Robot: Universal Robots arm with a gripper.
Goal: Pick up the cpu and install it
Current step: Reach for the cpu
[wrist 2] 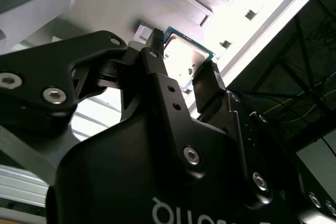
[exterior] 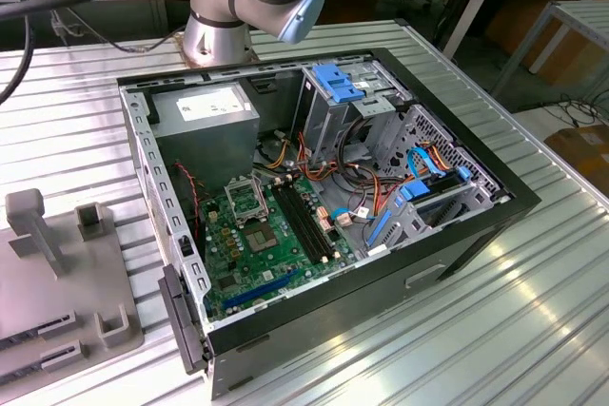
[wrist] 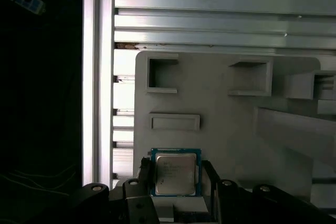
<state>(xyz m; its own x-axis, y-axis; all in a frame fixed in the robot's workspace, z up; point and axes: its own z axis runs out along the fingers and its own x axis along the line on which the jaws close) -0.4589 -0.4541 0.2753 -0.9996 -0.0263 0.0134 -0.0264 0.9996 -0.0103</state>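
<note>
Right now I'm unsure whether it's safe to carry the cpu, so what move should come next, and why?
Probably carrying the cpu to the computer case. In the first wrist view the cpu sits centred in the gripper, with the grey fixture plate behind it, already clamped and lifted.

The cpu (wrist: 176,174), clamped between the tool's (wrist: 177,165) fingers, has a silver-grey metal lid, smooth and faintly glossy, glaring white in the second wrist view, set in a green board rim; the tool is matt black, plastic or coated metal I cannot tell, with shiny steel screw heads (wrist 2: 191,155); beyond the tool lies a tray (wrist: 226,124) of smooth, matt grey plastic; past that tray the desk (wrist: 210,3) is ribbed aluminium, satin with bright streaks; the computer case (exterior: 457,235) has a matt black shell and bare sheet steel inside.
</note>
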